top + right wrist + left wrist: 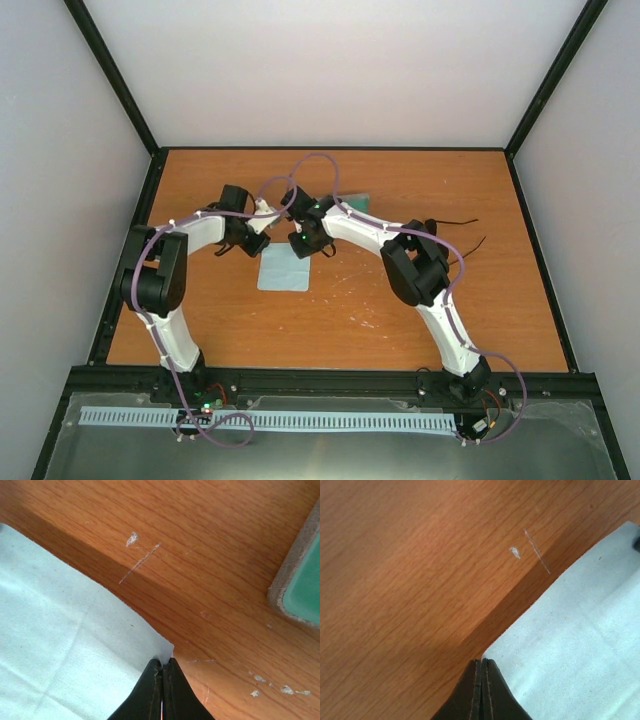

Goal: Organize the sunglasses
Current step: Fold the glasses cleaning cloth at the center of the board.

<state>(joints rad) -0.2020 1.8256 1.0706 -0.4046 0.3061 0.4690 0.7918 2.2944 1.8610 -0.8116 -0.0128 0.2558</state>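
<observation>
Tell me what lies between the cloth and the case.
Only bare, scratched wooden table separates the cloth from the case, as the right wrist view shows.

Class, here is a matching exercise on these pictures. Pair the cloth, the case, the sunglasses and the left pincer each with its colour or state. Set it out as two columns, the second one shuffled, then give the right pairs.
Things
1. cloth
2. case
3. sunglasses
4. left pincer

Colour or state
A. shut on a corner of the cloth
B. black, with long thin temple arms
C. pale blue, spread flat
D. grey rim, mint-green inside

Pairs: 1-C, 2-D, 3-B, 4-A
</observation>
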